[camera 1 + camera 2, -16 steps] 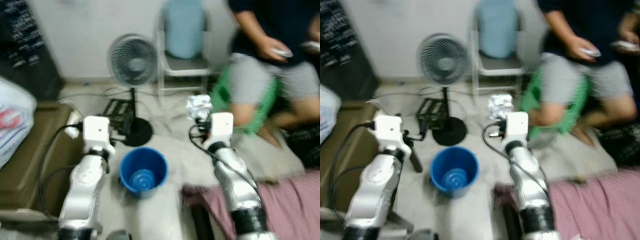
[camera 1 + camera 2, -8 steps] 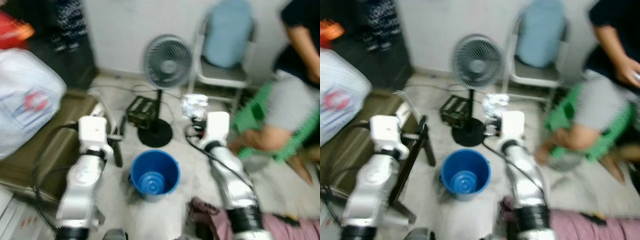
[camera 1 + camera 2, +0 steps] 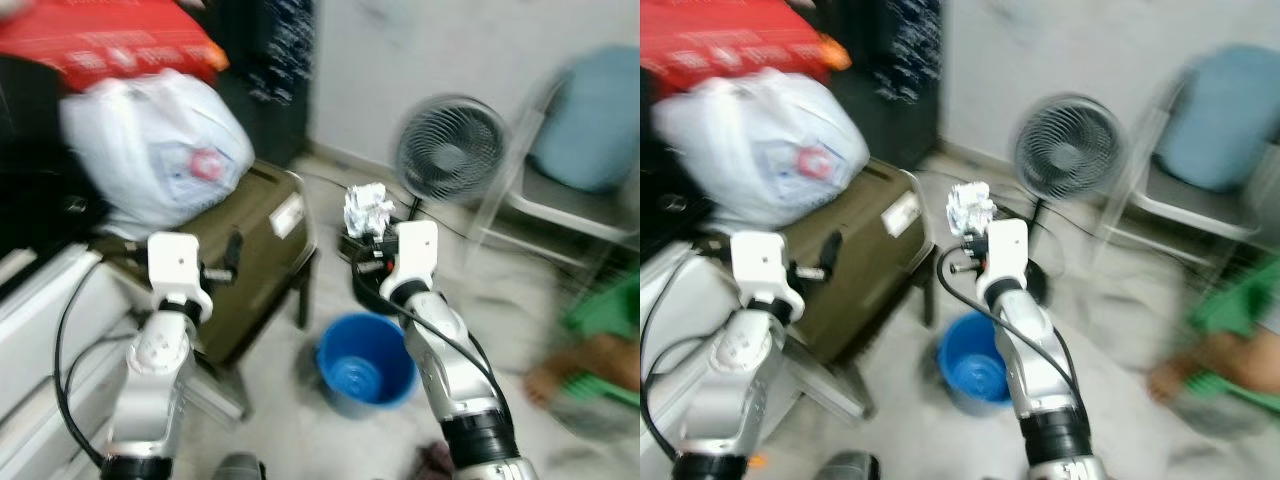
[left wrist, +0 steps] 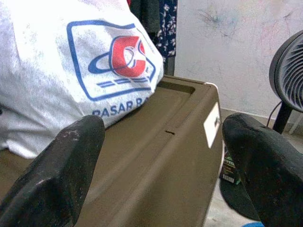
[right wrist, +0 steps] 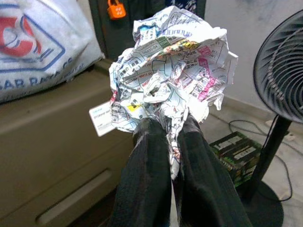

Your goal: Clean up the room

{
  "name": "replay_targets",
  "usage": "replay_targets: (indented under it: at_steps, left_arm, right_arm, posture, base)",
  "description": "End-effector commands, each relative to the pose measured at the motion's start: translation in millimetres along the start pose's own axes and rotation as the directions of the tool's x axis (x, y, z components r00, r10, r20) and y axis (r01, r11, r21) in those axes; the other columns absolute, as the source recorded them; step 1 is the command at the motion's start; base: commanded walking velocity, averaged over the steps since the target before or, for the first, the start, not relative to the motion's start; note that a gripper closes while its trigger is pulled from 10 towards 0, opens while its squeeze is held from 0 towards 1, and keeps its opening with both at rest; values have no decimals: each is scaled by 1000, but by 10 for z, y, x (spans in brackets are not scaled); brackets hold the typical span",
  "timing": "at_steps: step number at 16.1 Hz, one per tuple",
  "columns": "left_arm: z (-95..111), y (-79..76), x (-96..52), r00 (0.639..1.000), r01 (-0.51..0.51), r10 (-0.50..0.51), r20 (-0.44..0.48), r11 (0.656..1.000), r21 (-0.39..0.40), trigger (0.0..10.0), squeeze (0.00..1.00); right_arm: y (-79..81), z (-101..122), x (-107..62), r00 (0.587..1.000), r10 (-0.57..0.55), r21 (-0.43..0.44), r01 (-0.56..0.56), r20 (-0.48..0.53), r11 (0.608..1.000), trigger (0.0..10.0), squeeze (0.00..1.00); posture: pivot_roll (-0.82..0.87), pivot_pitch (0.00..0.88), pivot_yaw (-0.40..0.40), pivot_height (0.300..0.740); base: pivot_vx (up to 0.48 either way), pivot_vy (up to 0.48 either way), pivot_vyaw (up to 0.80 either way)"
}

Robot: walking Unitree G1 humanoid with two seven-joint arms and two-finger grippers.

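Note:
My right gripper [image 5: 168, 135] is shut on a crumpled ball of printed paper [image 5: 170, 71], held up in front of me; the same paper ball [image 3: 368, 208] shows above the right wrist in the head views. A blue bucket [image 3: 366, 364] stands on the floor below and between my arms. My left gripper [image 4: 161, 156] is open with nothing between its fingers [image 4: 61, 165], and it hovers over a brown plastic storage box [image 4: 156, 156]. A white plastic bag [image 3: 160, 150] with a red and blue logo lies on that box.
A pedestal fan [image 3: 452, 155] stands behind the bucket, with a small dark box [image 5: 236, 153] at its base. A chair with a light blue cushion [image 3: 600, 135] is at the right. A person's foot [image 3: 570, 375] is on the floor at the right. A red bag [image 3: 105, 45] sits above the white bag.
The whole view has swung to the left: the storage box and white bag came further into view at the left, the fan, chair and person slid right. My right gripper still holds the paper ball.

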State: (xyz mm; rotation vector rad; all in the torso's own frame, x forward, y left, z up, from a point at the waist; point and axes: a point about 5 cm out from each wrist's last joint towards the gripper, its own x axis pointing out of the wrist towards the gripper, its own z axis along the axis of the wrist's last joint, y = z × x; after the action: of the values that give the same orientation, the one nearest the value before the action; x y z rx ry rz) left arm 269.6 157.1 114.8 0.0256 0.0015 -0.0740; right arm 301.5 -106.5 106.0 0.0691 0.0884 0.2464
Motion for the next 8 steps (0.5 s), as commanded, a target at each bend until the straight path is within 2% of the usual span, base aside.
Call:
replay_targets:
  at_steps: [1,3,7,8]
  left_arm:
    - [34,-62,7,999,37,-37,18,999,-9,10000,0]
    - [42,-60,10,999,42,-42,20,999,-12,10000,0]
    - [50,-80,4,998,63,-62,28,998,-22,10000,0]
    - [49,-80,3,998,63,-62,27,998,-22,10000,0]
  right_arm:
    - [-81,1,-13,1000,-31,5,31,-1,1000,10000,0]
    - [-82,2,-8,999,-36,7,36,-2,999,10000,0]
    - [-90,-5,-9,999,-48,19,48,-6,999,10000,0]
    - [-98,-21,-8,998,-55,30,55,-18,998,10000,0]
  posture:
    - [14,10,-73,740]
    - [12,20,-71,740]
    - [13,19,-69,740]
    - [13,19,-69,740]
  base:
    - [0,0,0]
    - [0,0,0]
    - [334,0,0]
    - [360,0,-800]
